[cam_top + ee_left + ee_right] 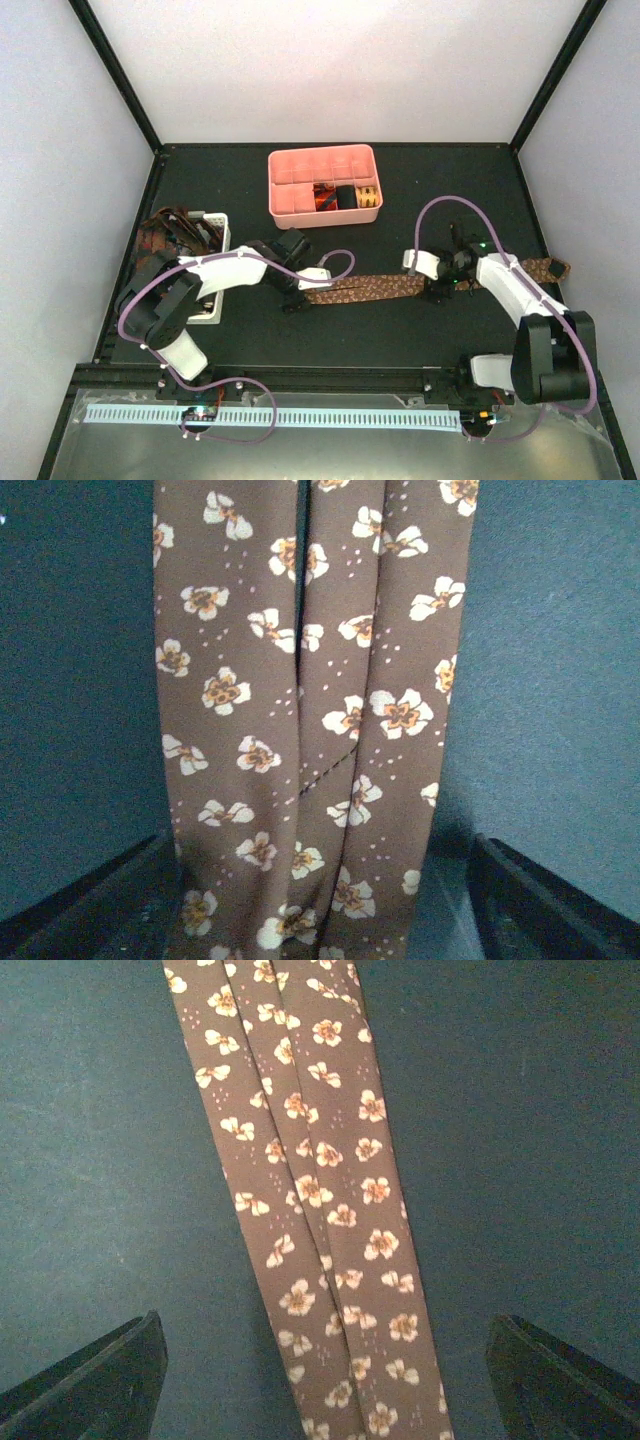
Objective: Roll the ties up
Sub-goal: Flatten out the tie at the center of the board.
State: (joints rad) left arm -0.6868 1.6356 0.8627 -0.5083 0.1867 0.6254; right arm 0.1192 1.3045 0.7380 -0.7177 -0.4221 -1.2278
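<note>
Top view: brown flowered tie (380,288) stretched flat across the dark table (400,200), running 9 to 3 o'clock. Left gripper (293,292) at its 9 o'clock end, fingers (90,910) spread, straddling the cloth. Right gripper (440,285) over the tie toward 3 o'clock, fingers (90,1380) released, well clear on both sides. Pink tray (300,205) with rolled ties (345,197) at 12 o'clock; white basket (215,225) at 9 o'clock.
</note>
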